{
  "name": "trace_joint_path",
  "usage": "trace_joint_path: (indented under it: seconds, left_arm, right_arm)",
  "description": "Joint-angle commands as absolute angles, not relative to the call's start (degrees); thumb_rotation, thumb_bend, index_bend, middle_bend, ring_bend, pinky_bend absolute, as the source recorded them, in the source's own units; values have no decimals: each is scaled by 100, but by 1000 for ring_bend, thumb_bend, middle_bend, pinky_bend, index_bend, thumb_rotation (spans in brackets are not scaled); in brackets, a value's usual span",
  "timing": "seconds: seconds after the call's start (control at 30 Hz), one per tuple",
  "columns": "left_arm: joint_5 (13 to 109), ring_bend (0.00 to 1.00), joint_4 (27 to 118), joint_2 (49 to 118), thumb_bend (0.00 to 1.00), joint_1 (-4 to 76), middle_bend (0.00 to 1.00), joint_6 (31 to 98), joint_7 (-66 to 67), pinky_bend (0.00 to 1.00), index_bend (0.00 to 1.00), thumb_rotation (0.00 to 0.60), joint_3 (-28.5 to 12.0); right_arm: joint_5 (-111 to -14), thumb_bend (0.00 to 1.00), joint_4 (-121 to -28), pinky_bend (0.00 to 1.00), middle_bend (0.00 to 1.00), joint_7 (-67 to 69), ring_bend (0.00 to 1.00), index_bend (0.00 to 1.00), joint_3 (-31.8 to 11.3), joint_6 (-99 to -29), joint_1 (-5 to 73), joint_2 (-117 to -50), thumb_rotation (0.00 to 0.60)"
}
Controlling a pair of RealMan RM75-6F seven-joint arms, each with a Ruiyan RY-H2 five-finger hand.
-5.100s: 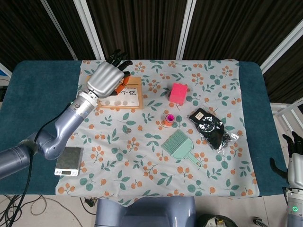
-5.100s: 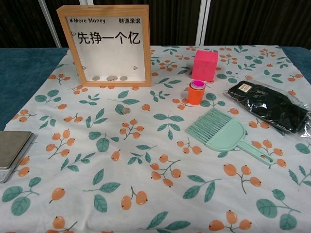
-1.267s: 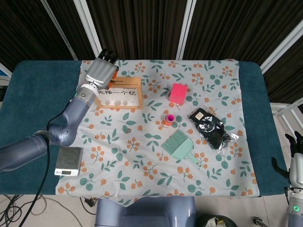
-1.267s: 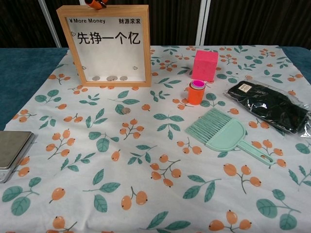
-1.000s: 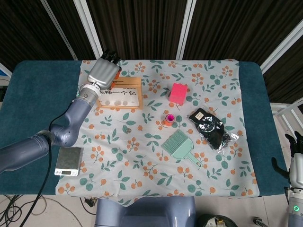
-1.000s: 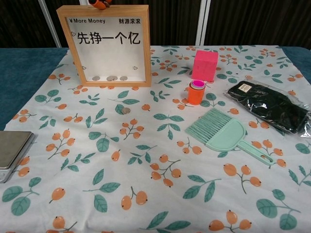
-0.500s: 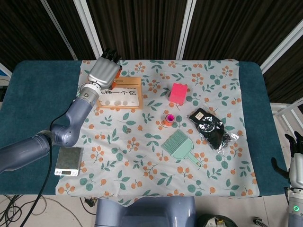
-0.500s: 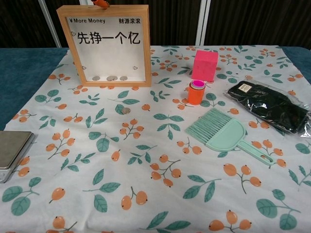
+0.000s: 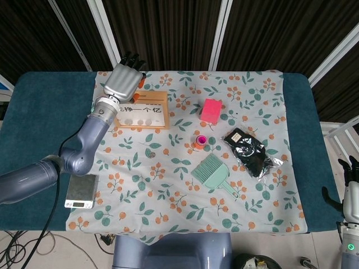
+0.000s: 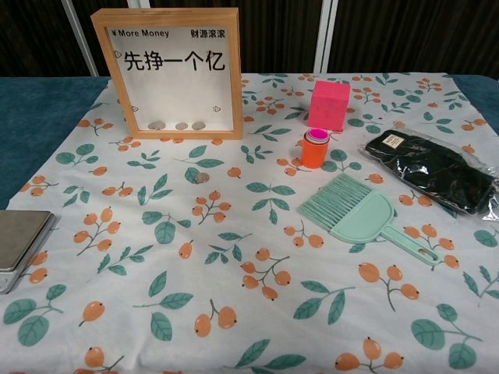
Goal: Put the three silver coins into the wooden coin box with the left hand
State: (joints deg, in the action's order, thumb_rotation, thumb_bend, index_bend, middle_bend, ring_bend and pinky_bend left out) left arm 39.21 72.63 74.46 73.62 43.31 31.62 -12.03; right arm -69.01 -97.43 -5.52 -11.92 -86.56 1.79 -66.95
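Coin (image 10: 202, 178), silver, lying flat on the cloth (image 10: 257, 312) on the near side of the box (image 10: 175, 72), toward its right part: I judge it thin, light, slippery, best pinched by its rim; left hand (image 9: 121, 83) above box, fingers extended, empty.

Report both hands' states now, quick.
Left hand: open, fingers spread above the wooden coin box, holding nothing visible.
Right hand: only partly in frame at the edge; cannot tell.
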Motion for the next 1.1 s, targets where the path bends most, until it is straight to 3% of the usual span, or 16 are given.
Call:
trace_joint_path:
  seconds: [0.03, 0.13, 0.3, 0.4, 0.53, 0.8, 1.1]
  left_arm:
    - [4362, 0, 7882, 7184, 250, 7122, 126, 4822, 2645, 0, 532, 600, -1497]
    - [5131, 0, 8657, 6870, 250, 6629, 121, 5633, 2170, 0, 519, 600, -1531]
    - [6783, 0, 9580, 6555, 251, 5475, 124, 7132, 1255, 0, 496, 600, -1017]
    - [7709, 0, 9514, 6722, 251, 4844, 133, 7922, 751, 0, 501, 600, -541]
    - [8376, 0, 8917, 7187, 252, 4338, 137, 8426, 484, 0, 502, 600, -52]
    - [8634, 0, 7589, 8231, 266, 4009, 133, 8199, 217, 0, 494, 600, 282]
    - [8564, 0, 6368, 9187, 305, 4125, 129, 7154, 330, 0, 459, 600, 376]
  right_arm:
    - [-6898, 394, -9737, 0, 47, -549, 22, 173, -1195, -8652, 182, -6696, 600]
    - [-6892, 395, -9733, 0, 47, -537, 22, 173, -1203, -8650, 181, -6687, 600]
    - [-6877, 394, -9727, 0, 46, -522, 22, 173, -1220, -8649, 187, -6690, 600]
    - [-6891, 395, -9726, 0, 47, -535, 22, 173, -1220, -8675, 183, -6697, 600]
    - [-6912, 395, -9729, 0, 46, -551, 22, 173, -1219, -8710, 175, -6700, 600]
    - [-6908, 395, -9736, 0, 46, -554, 22, 173, -1217, -8723, 166, -6708, 600]
    - [-6874, 395, -9756, 0, 47, -539, 22, 174, -1231, -8715, 160, -6695, 600]
